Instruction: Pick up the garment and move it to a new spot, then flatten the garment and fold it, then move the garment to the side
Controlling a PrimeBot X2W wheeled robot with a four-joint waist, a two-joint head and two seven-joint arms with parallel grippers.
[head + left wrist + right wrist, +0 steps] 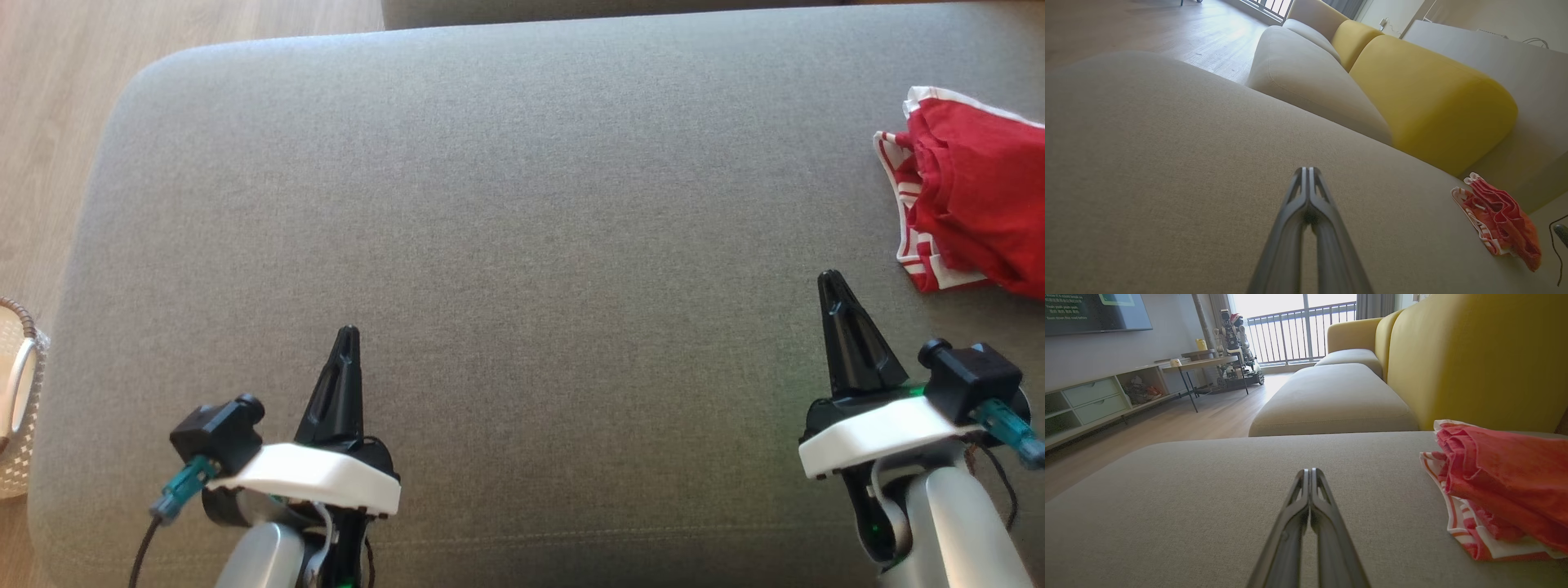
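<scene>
The red garment (971, 204) (white-striped along one edge) lies bunched at the right side of the grey cushion (506, 229), near the right gripper (831, 278), ahead of it and to its right, not touching it. That gripper's fingers are pressed together on nothing. The left gripper (349, 333), jaws likewise closed and empty, is over bare cushion well apart from the garment, with a woven basket (20, 392) on the floor to its left.

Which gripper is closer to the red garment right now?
Right. The right gripper sits just short of the red garment, which lies ahead to its right; the left gripper is far across the cushion.
</scene>
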